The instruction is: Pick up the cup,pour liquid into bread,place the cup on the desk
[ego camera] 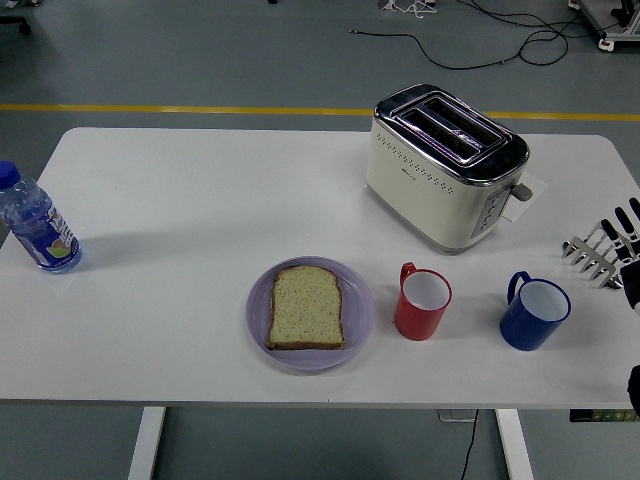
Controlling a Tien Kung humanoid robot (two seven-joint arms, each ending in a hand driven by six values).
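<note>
The surface (pixel 200 200) is a white tabletop with rounded far corners, and it fills most of the view. Under its near edge two white legs (pixel 147 443) go down to the floor. The floor (pixel 200 60) is grey and smooth, with a soft shine from the light above. A yellow line (pixel 180 108) runs across the floor just behind the far edge of the surface. Further back, black cables (pixel 480 45) lie in loops on the floor. At the top right corner a part of some white equipment base (pixel 615 25) is visible.
</note>
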